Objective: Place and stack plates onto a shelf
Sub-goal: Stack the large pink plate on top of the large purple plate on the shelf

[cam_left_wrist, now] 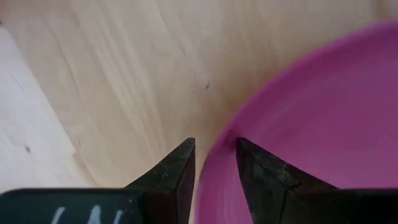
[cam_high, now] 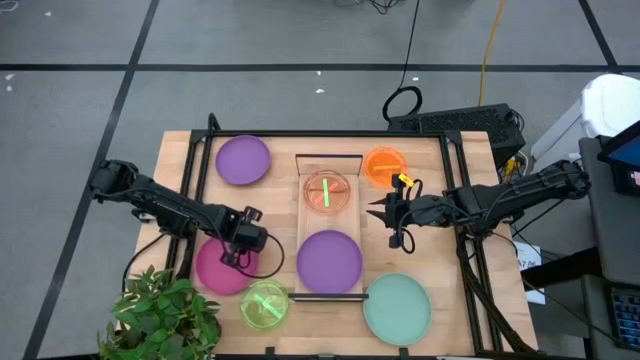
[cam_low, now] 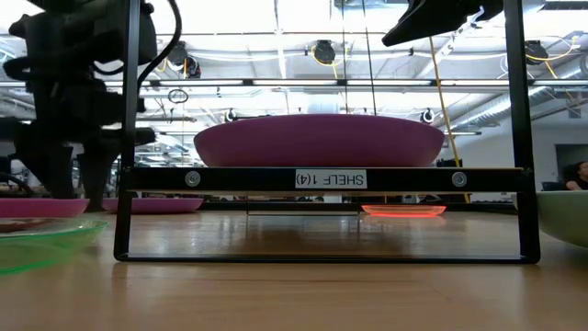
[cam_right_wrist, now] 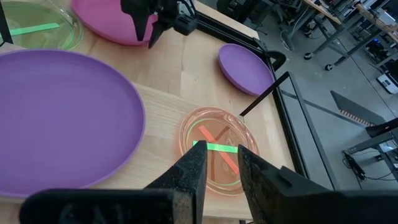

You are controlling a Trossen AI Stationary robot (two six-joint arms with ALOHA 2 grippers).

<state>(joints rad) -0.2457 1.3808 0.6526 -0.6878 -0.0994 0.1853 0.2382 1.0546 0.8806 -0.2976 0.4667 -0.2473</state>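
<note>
My left gripper (cam_high: pixel 236 256) hangs over the far right rim of the magenta plate (cam_high: pixel 222 268), which lies flat on the table left of the shelf. Its fingers point down, one inside the rim and one outside, with a narrow gap between them. The shelf (cam_high: pixel 304 225) carries a large purple plate (cam_high: pixel 329 262) at its near end and a small pink-red plate (cam_high: pixel 327 192) at its far end. My right gripper (cam_high: pixel 384 214) hovers just right of the shelf, narrowly open and holding nothing. In its wrist view the pink-red plate (cam_right_wrist: pixel 214 149) lies ahead of the fingers. My left gripper (cam_left_wrist: pixel 216 163) comes from above and straddles the magenta plate's rim (cam_left_wrist: pixel 219 144), one finger (cam_left_wrist: pixel 258 168) over the plate's inside and the other (cam_left_wrist: pixel 177 171) over bare wood. A sliver of table shows between the outer finger and the rim. Whether either finger touches, I cannot tell.
On the table also lie a second purple plate (cam_high: pixel 243 160) at the far left, an orange plate (cam_high: pixel 384 166) right of the shelf's far end, a neon green plate (cam_high: pixel 264 305) and a pale teal plate (cam_high: pixel 397 308) near the front. A potted plant (cam_high: pixel 165 315) stands at the near left corner.
</note>
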